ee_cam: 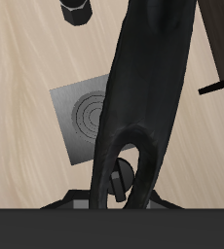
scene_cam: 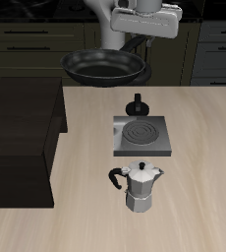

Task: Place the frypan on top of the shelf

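Observation:
The frypan (scene_cam: 103, 67) is a glossy black round pan hanging in the air above the table's back part, beyond the shelf's far corner. My gripper (scene_cam: 142, 41) is shut on the end of its long handle (ee_cam: 148, 88), which fills much of the wrist view. The shelf (scene_cam: 22, 138) is a dark, low block on the table, lower than the pan; only one corner of it (ee_cam: 221, 83) shows in the wrist view. The fingertips themselves are visible on either side of the handle.
A flat grey square stove plate (scene_cam: 141, 136) (ee_cam: 85, 117) lies below the gripper. A small black knob-like object (scene_cam: 137, 103) stands just behind it. A silver moka pot (scene_cam: 140, 187) (ee_cam: 77, 8) stands nearer the table's front edge. Dark cabinets run along the back.

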Tool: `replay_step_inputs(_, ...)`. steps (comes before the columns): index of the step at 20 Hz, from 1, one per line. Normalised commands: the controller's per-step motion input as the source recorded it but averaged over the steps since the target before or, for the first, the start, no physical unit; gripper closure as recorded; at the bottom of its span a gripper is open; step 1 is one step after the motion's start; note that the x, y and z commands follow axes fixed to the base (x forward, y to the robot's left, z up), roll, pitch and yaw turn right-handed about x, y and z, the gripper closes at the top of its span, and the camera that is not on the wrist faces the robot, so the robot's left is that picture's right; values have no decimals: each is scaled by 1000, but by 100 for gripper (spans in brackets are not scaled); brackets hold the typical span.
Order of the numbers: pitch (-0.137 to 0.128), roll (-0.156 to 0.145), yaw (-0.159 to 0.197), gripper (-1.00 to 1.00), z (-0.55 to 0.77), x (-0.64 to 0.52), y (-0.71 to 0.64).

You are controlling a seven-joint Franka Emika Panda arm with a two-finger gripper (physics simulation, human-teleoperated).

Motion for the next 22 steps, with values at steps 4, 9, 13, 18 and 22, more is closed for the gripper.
replay_step_inputs(4,-21,-32,2,100,177,-7,-246)
replay_step_inputs(9,-14,-24,0,100,149,-4,-198)
replay_step_inputs(13,-8,-40,1,100,110,25,-224)
replay_step_inputs(18,-6,-22,25,100,62,84,-182)
replay_step_inputs(22,15,-31,-25,100,35,159,-326)
